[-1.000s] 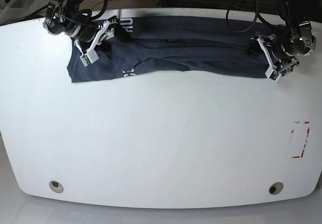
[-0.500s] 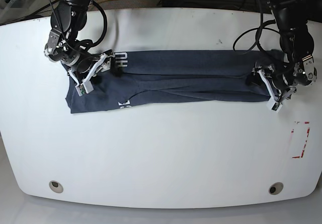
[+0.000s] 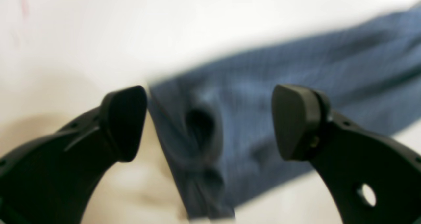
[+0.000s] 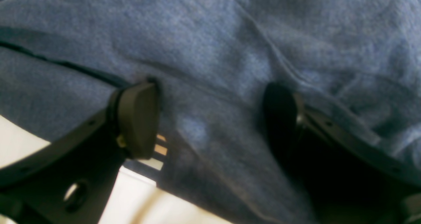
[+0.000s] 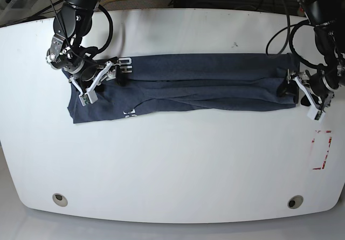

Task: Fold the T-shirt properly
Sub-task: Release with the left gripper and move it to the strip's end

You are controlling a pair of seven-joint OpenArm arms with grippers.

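1. The left gripper [image 3: 209,122] was seen with jaws apart, astride the T-shirt's end, gripping nothing.
2. The right gripper [image 4: 210,118] likewise stood parted over cloth.
3. The dark slate-blue heathered cotton T-shirt [image 5: 205,86] lay as a long folded band across the white table [image 5: 172,164].
4. A release after the lengthwise fold was judged in hand; a crosswise fold would be called for next.

White table [image 5: 172,164] with red tape marks [image 5: 322,149] and two round holes [image 5: 60,199] near its front edge.

T-shirt [image 3: 263,95]: blurred blue cloth, its bunched end between the pads.
Left gripper [image 3: 209,122]: jaws spread, pads apart from cloth.
Table [image 3: 131,26]: white, around the T-shirt.
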